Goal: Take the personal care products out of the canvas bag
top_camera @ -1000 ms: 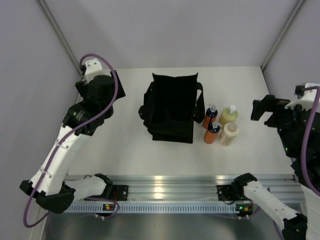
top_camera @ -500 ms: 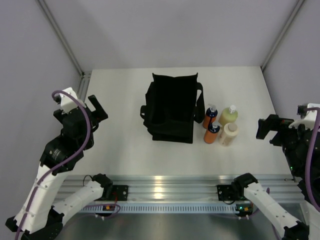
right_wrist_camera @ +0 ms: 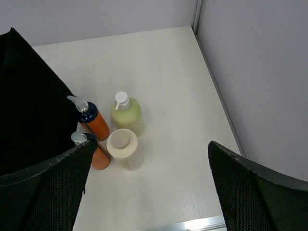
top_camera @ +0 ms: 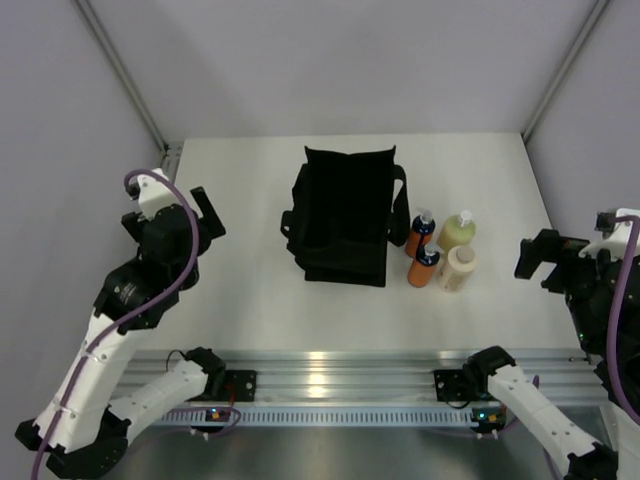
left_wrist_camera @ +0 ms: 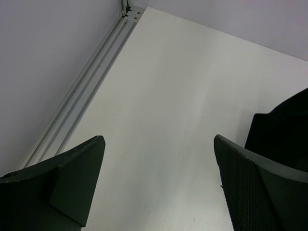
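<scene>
The black canvas bag stands upright in the middle of the table; its edge shows in the left wrist view and the right wrist view. The personal care products stand on the table just right of it: two orange bottles, a yellow-green one and a beige cylinder. They also show as the orange bottles, the yellow-green bottle and the beige cylinder. My left gripper hangs open near the left edge. My right gripper is open, right of the bottles.
A metal rail carrying the arm bases runs along the near edge. A white track borders the table's left side. Grey walls close in the left, back and right sides.
Both arms have drawn back from the bag toward the outer edges and nearer the bases. The left one then edged slightly forward again. Bag and bottles have not moved.
</scene>
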